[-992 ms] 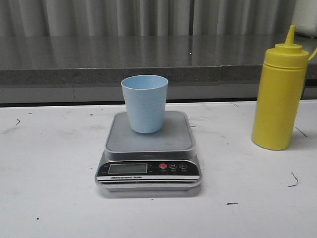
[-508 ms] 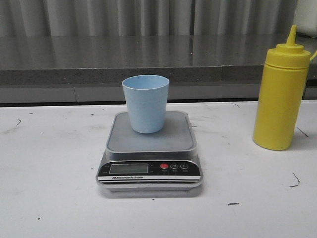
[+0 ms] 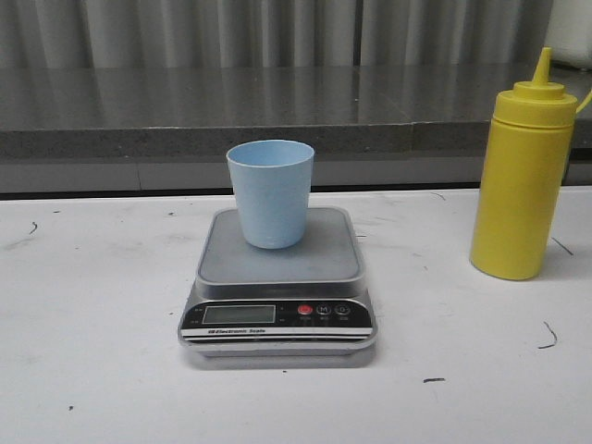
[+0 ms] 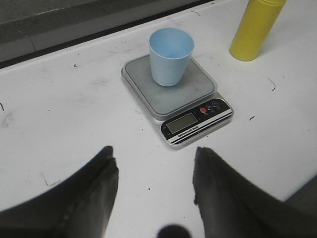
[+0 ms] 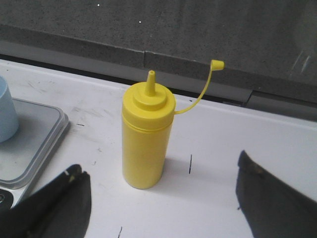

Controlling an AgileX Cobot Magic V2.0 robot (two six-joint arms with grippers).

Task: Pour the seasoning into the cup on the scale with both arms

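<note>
On the white desk (image 3: 92, 305), mid-width: pale blue cup (image 3: 270, 192) upright on the silver-grey scale (image 3: 277, 277); yellow seasoning bottle (image 3: 521, 176) upright near the right edge, well apart from the scale.
Cup sits on the rear half of the steel platform, open mouth up, looks empty inside in the left wrist view; scale display and red button face the front edge. Bottle nozzle uncovered, small tethered cap (image 5: 217, 64) hanging off to the side on a thin strap. Left end effector (image 4: 154, 183) released, fingers spread, holding nothing, above the desk's front-left area, short of the scale. Right end effector (image 5: 161, 201) released too, fingers wide apart above and short of the bottle, not touching it.
</note>
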